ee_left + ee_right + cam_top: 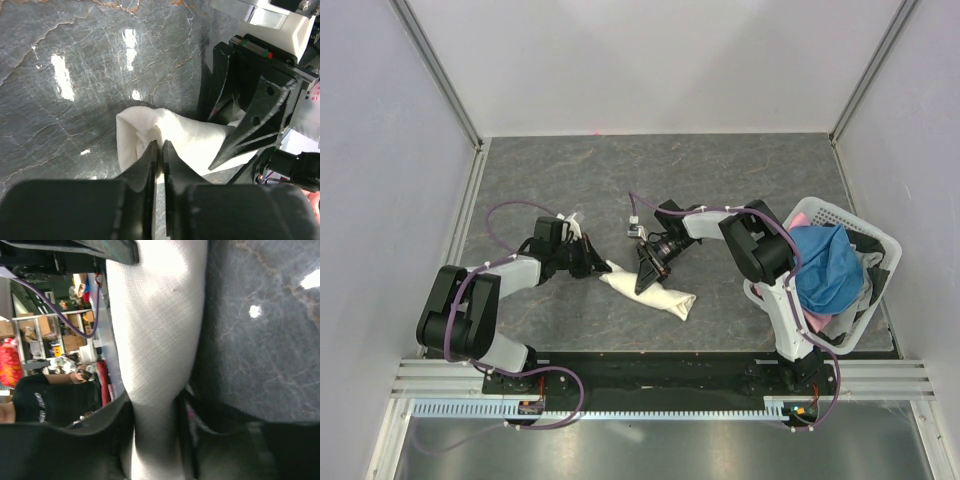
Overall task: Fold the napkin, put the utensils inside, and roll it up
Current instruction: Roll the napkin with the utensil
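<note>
We should roll tightly: the left gripper (159,146) pinches the soft cream-white cloth napkin (185,135) at its left end, and the right gripper (154,410) straddles its middle.

Bare tabletop (570,170) beyond napkin (660,293); basket (868,226) right.

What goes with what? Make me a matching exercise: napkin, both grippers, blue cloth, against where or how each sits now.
Things:
1. napkin
2. left gripper
3. right gripper
4. blue cloth

Place or state:
A. in the white basket
B. straddling the roll's middle
C. rolled up, lying on the table
D. pinched shut on the roll's end

Pairs: 1-C, 2-D, 3-B, 4-A
</note>
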Available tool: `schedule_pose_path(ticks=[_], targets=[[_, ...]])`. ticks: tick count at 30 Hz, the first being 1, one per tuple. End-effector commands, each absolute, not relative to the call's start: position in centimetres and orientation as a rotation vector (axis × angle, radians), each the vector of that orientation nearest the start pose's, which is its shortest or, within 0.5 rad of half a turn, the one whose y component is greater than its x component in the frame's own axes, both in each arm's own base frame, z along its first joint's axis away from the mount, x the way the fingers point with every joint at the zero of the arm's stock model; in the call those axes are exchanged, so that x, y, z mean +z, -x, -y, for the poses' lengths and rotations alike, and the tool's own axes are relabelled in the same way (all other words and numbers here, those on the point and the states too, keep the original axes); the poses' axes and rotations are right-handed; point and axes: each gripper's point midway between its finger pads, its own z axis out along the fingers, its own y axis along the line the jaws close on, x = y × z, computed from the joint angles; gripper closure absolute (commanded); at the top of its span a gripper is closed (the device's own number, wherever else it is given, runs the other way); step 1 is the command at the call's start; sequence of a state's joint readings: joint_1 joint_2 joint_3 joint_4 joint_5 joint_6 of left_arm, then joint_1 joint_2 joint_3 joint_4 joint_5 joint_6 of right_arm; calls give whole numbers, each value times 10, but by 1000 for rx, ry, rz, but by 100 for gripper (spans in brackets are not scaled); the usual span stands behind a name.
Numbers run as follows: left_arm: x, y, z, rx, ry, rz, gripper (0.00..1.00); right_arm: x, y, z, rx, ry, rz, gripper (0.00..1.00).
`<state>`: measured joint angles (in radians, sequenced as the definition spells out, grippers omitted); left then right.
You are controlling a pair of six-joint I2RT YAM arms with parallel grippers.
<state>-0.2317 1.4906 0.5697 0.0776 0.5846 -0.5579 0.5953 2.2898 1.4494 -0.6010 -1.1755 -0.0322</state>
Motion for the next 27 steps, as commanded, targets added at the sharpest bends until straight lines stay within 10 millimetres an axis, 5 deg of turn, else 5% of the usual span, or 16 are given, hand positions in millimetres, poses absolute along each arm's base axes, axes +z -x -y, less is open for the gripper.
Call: schedule_pose_path(ticks=[1,8,14,18,27], targets=[[46,-273,189,-1098,88,-2474,98,25,-246,-343,1558,1019,-2631,45],[43,-277,185,-1052,175,-2579,98,55,-278,-328,1034,1076,-2513,2],[46,-278,190,-1100,202,-2620,98,66,-276,-328,534,1196,-2243,2],[48,-280,190,-1119,194,-2633,98,70,-260,-340,451,1279,-2101,2],[50,-284,190,-1137,178,-2649,98,44,-258,-342,334,1400,-2096,2]])
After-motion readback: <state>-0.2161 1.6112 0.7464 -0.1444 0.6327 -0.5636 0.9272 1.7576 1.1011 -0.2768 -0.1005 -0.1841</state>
